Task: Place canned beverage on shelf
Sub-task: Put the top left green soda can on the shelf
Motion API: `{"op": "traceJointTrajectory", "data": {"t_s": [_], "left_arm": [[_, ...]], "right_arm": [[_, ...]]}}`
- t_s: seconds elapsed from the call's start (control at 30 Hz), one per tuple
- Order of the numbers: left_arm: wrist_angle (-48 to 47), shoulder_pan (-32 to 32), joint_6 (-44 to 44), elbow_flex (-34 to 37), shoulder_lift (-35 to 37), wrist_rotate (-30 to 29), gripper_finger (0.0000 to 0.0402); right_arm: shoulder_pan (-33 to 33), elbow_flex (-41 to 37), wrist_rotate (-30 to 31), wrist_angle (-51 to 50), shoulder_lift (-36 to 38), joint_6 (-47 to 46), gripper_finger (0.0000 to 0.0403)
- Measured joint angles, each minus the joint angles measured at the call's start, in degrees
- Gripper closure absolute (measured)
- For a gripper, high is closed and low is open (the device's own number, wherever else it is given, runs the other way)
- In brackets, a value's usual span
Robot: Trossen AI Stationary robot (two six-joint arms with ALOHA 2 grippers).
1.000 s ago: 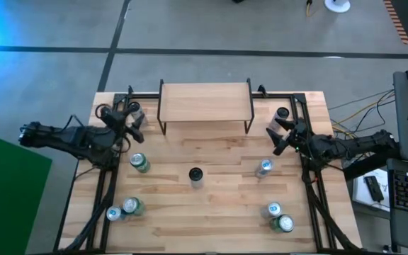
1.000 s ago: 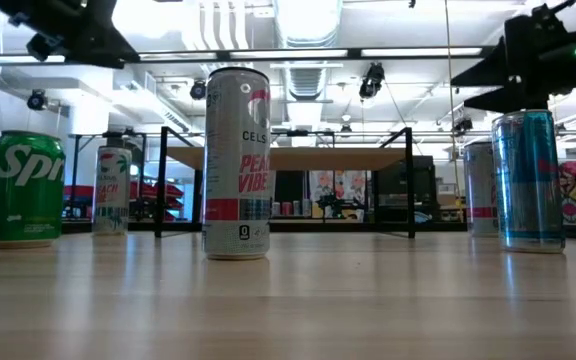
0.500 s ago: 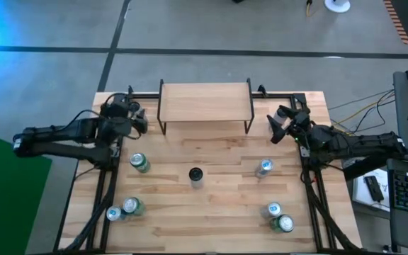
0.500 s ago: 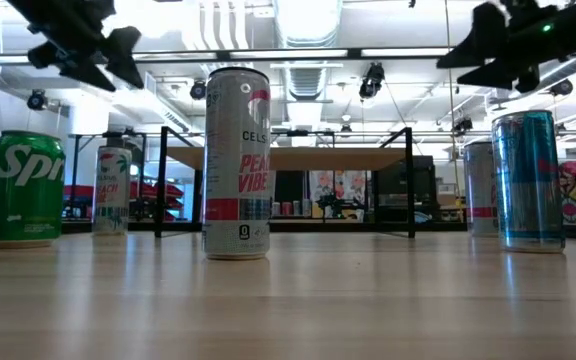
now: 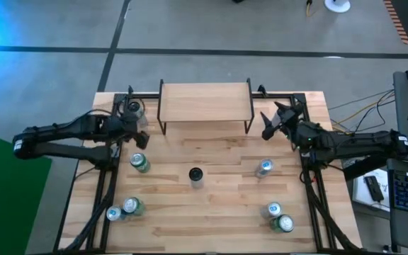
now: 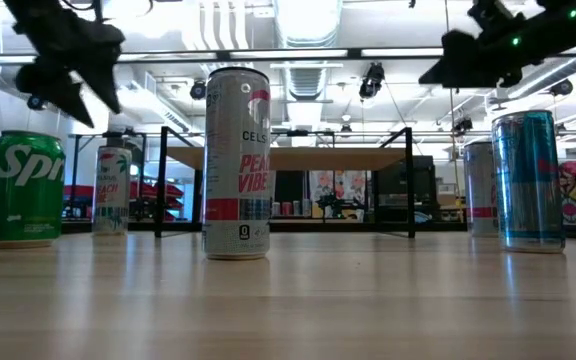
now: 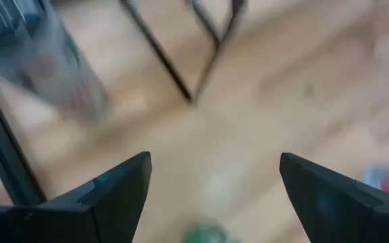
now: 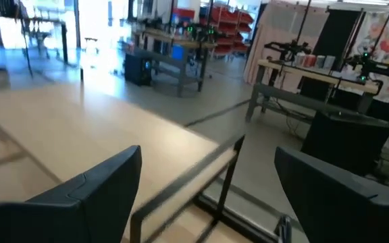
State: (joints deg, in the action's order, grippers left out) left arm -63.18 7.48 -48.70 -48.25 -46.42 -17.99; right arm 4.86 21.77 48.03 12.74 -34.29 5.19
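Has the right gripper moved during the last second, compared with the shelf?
Yes. In the high view the right gripper has shifted slightly toward the back of the table, staying to the right of the shelf, whereas earlier it sat a little nearer the front.

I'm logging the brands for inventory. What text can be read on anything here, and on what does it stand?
"CELS", "PEACH VIBE": tall white can in the centre.
"Spr": green can, cut off by its curve.
"EACH": far can, partly legible.
Blue can and other cans: print too blurred.

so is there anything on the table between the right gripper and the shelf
No. In the high view, only bare tabletop separates the open right gripper from the shelf; nothing stands in that stretch.
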Motion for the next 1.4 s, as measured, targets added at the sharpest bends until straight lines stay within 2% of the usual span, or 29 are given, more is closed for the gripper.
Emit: {"op": "traceJointTrajectory", "data": {"t_s": [0.13,0.37,0.47,0.6,0.73,0.87,1.03,1.23,1.4], "left_arm": [[-3.84,-5.86,-5.70,-1.27,-3.14,3.98,0.0089],[-8.78,-13.48,-9.87,-7.32,-11.47,2.46,0.0089],[-8.85,-15.66,-10.80,-8.15,-15.19,2.88,0.0086],[-9.23,-17.41,-12.45,-7.86,-19.98,5.76,0.0062],[-9.73,-18.78,-13.65,-8.09,-23.33,7.51,0.0026],[-12.40,-20.08,-16.29,-8.45,-24.38,8.07,0.0004],[-17.31,-21.06,-20.10,-8.69,-23.01,7.84,0.0012],[-17.46,-21.80,-21.98,-9.98,-21.11,5.21,0.0013],[-17.48,-22.07,-24.96,-7.46,-19.77,5.17,0.0013]], "right_arm": [[-0.01,0.12,0.02,-0.63,-0.15,0.02,0.0074],[0.76,0.35,-0.49,-0.87,-2.60,-0.15,0.0074],[0.79,0.84,-3.50,-1.36,-4.13,-0.68,0.0074],[0.79,2.52,-7.33,-2.63,-6.17,-1.53,0.0074],[0.79,3.74,-7.70,-2.84,-8.40,-1.71,0.0074],[0.79,4.80,-7.72,-2.90,-10.50,-1.77,0.0074],[0.79,5.98,-7.73,-2.84,-12.78,-1.77,0.0074],[0.79,7.05,-7.73,-2.55,-14.85,-1.90,0.0074],[0.81,7.40,-7.72,-2.61,-16.23,-2.64,0.0074]]}}
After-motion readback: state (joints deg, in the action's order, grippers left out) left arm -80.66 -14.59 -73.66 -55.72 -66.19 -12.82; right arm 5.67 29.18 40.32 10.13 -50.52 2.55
